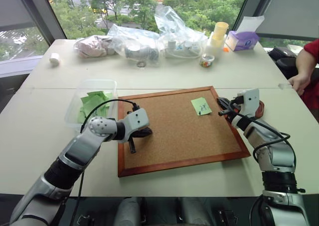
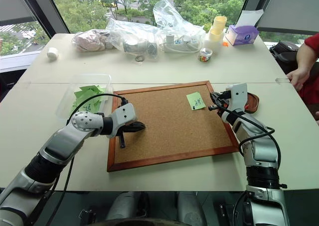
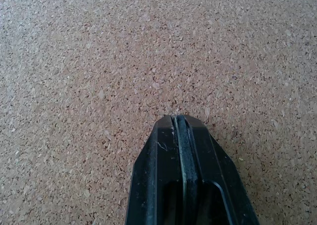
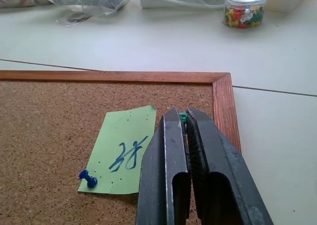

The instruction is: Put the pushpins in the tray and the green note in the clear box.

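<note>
Head view: green note (image 1: 201,106) lies flat on the corkboard (image 1: 169,136) near its far right corner, a blue pushpin (image 4: 88,179) at its near edge; the clear box (image 1: 75,104) with green slips sits on the desk (image 1: 30,136) just left of the board, the tray (image 2: 251,102) just off the board's right edge behind the right tool (image 1: 223,109), and a person's hand (image 1: 299,81) rests on the desk's far right edge. Left wrist view: left tool (image 3: 181,123) pressed together, tip low over bare cork, nothing between its fingers. Right wrist view: right tool (image 4: 186,117) clamped on a green pushpin (image 4: 183,118), raised beside the note's right edge, with a small jar of pins (image 4: 244,8) on the desk beyond.
</note>
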Robot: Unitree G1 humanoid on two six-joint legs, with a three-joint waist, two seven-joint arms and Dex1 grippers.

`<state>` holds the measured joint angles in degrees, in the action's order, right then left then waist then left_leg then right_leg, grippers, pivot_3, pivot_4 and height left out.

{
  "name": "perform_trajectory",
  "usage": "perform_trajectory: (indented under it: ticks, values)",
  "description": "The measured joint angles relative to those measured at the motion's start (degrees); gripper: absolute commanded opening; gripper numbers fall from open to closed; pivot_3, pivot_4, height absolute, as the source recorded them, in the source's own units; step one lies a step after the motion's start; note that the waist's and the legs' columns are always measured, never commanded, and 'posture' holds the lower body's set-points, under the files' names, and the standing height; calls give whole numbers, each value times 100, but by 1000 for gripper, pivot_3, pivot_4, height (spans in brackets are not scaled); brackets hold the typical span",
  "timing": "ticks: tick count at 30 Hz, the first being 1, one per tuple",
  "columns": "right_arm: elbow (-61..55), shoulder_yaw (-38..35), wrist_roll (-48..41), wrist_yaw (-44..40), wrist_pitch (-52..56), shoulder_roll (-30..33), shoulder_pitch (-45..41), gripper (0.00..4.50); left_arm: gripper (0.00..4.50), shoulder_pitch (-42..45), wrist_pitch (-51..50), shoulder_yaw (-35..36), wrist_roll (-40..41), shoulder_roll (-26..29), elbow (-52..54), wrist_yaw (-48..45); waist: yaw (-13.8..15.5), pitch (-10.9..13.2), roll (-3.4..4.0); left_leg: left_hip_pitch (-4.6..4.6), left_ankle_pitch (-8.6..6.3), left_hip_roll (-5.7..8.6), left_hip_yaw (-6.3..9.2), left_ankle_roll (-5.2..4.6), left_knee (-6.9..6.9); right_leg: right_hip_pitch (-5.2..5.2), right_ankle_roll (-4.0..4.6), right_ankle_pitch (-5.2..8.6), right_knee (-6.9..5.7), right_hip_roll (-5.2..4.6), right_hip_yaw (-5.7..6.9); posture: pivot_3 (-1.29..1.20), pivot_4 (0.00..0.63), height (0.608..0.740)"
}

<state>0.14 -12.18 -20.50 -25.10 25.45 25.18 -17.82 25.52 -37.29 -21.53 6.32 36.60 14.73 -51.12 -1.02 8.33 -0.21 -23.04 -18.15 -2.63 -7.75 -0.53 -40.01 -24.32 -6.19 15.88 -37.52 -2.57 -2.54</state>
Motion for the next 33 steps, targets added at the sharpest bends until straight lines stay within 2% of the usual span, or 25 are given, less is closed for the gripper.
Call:
perform_trajectory:
  ticks: [6, 11, 23, 26, 29, 31, 32, 33]
  values:
    - [32, -339, -84, 235, -1, 46, -76, 117, 0, 1, 8, 2, -8, -19, -3, 3, 7, 0, 0, -1, 0, 0, -1, 0, 0, 0, 0, 0, 0, -2, 0, 0, 150, 728]
    - [658, -747, 252, 669, -63, 609, -327, 117, 0, -4, 12, 4, -16, -25, -7, 2, 5, 0, 0, 2, 0, 0, -1, 0, 2, 0, 1, 0, 0, 1, -1, 0, 150, 728]
    - [1795, -692, 744, 834, -76, 887, -513, 117, 0, -1, 43, 4, -69, -57, -25, -14, 2, 0, 1, 3, 1, 1, -4, 1, 1, 2, 0, 0, 0, -1, -4, 0, 150, 728]
    - [1946, -668, 797, 833, -118, 886, -527, 916, 0, 2, 49, 3, -69, -64, -33, -15, 2, 0, 1, 3, 1, 1, -4, 1, 1, 2, 0, 0, 0, -1, -4, 0, 150, 728]
    - [2030, -669, 799, 832, -142, 887, -526, 2520, 0, 1, 49, 4, -73, -63, -35, -18, 1, -1, 1, 4, 1, 1, -4, 1, 1, 2, 0, 0, 0, -1, -4, 0, 150, 728]
    - [2038, -669, 800, 836, -168, 887, -526, 3433, 0, 2, 49, 4, -75, -64, -35, -18, 1, -1, 1, 4, 1, 0, -4, 1, 0, 2, 0, 0, 0, -1, -4, 0, 150, 728]
    - [2039, -669, 801, 840, -187, 887, -526, 4056, 0, 2, 49, 4, -75, -64, -35, -18, 1, -1, 1, 4, 1, 0, -4, 1, 0, 3, 0, 0, 0, -1, -4, 0, 150, 728]
    - [2042, -670, 802, 846, -210, 887, -526, 4473, 0, 2, 49, 3, -75, -64, -35, -18, 1, -1, 1, 4, 1, 0, -4, 1, 0, 2, 0, 0, 0, -1, -4, 0, 150, 728]
